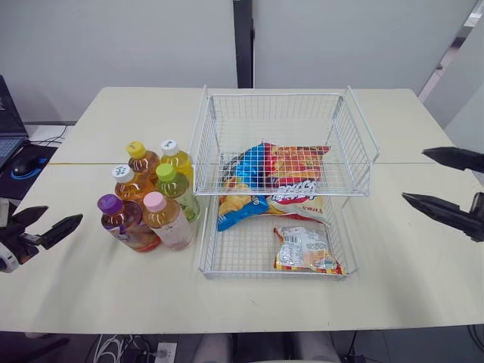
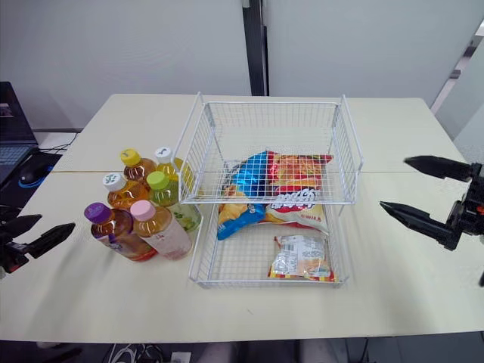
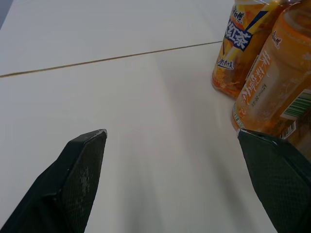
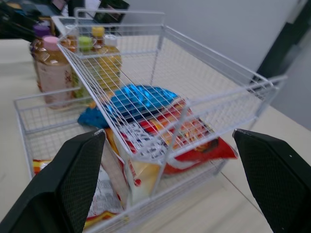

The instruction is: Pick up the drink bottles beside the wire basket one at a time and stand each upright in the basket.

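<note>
While the left tool (image 1: 64,212) hangs spread & empty near the bottles (image 1: 168,223), right tool (image 1: 414,175) likewise spread on the wire basket's (image 1: 276,95) other side, all six bottles stand upright, clustered on the counter (image 1: 91,287) just left of basket.

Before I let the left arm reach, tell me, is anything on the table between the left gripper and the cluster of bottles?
Nothing visible does. Only bare table lies between the open left gripper and the purple-capped bottle, the nearest of the cluster. Beyond that, snack bags take up much of the wire basket's floor.
</note>
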